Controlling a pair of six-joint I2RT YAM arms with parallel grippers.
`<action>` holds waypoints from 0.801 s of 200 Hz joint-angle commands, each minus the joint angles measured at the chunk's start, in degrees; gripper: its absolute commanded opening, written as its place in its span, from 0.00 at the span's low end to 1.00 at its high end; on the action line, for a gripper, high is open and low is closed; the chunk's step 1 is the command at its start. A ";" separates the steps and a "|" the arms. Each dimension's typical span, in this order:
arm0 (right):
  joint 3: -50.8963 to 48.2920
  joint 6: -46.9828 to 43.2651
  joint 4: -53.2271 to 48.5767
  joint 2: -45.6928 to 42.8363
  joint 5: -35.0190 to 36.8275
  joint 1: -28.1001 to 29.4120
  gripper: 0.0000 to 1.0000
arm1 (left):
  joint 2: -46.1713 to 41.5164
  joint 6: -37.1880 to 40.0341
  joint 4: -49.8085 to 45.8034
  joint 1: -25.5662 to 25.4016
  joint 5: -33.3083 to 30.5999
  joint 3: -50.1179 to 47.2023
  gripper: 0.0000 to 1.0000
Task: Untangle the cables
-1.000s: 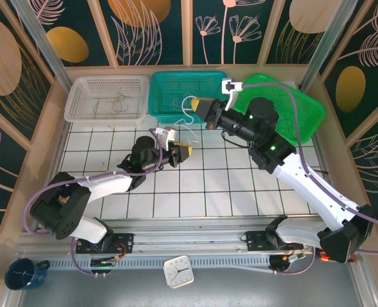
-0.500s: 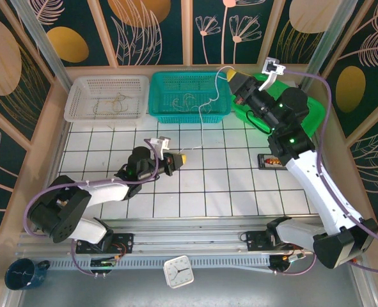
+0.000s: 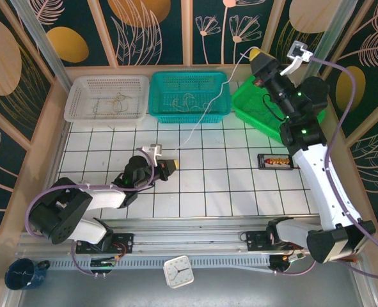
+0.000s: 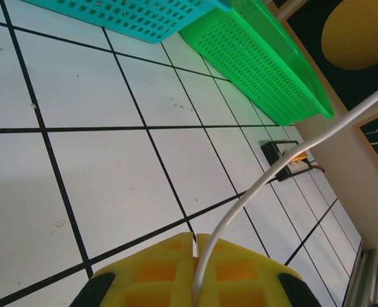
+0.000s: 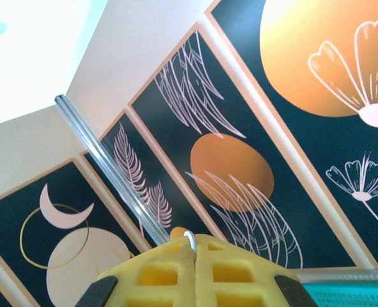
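A thin whitish-grey cable (image 3: pixel 206 113) runs in one long strand above the table, held at both ends. My left gripper (image 3: pixel 173 165) lies low over the white tiles and is shut on its lower end; in the left wrist view the cable (image 4: pixel 252 192) rises out from between the yellow pads (image 4: pixel 240 275). My right gripper (image 3: pixel 255 57) is raised high at the back right and is shut on the upper end, and a small loop of the cable (image 5: pixel 190 236) pokes out at its tips (image 5: pixel 194 242). More loopy cables (image 3: pixel 187 100) lie in the teal basket (image 3: pixel 157 86).
A white basket (image 3: pixel 80 86) at the back left holds some thin wires (image 3: pixel 118 101). A green basket (image 3: pixel 256 112) sits tilted at the back right, under the right arm. A small black tray (image 3: pixel 275 160) lies on the tiles at the right.
My right gripper has swung up and to the right with its end of the cable, drawing the strand out long. My left gripper has slid slightly nearer and left with the other end.
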 commanded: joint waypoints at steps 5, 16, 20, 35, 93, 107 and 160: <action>2.81 2.18 4.18 1.56 -3.26 -0.27 0.00 | -1.82 -0.81 3.01 -0.03 -2.15 0.32 0.00; 2.69 2.85 5.02 2.27 -4.65 -0.24 0.00 | -2.21 -0.57 2.70 0.02 -2.47 0.72 0.00; 2.56 3.01 5.24 2.52 -5.05 -0.15 0.00 | -2.42 -0.46 2.61 0.00 -2.61 0.85 0.00; 2.46 3.41 6.09 3.41 -5.95 0.46 0.00 | -3.27 -0.38 1.96 0.01 -2.97 1.42 0.03; 10.79 4.05 6.06 10.79 -8.80 1.94 0.00 | -8.99 0.60 -1.75 0.02 -5.90 1.96 0.57; 14.43 4.01 5.46 13.56 -9.40 2.06 0.00 | -10.57 0.57 -2.98 -0.01 -7.27 1.87 0.72; 28.85 4.21 4.65 25.54 -11.29 2.16 0.00 | -17.66 -0.47 -7.89 0.00 -13.40 -0.62 0.99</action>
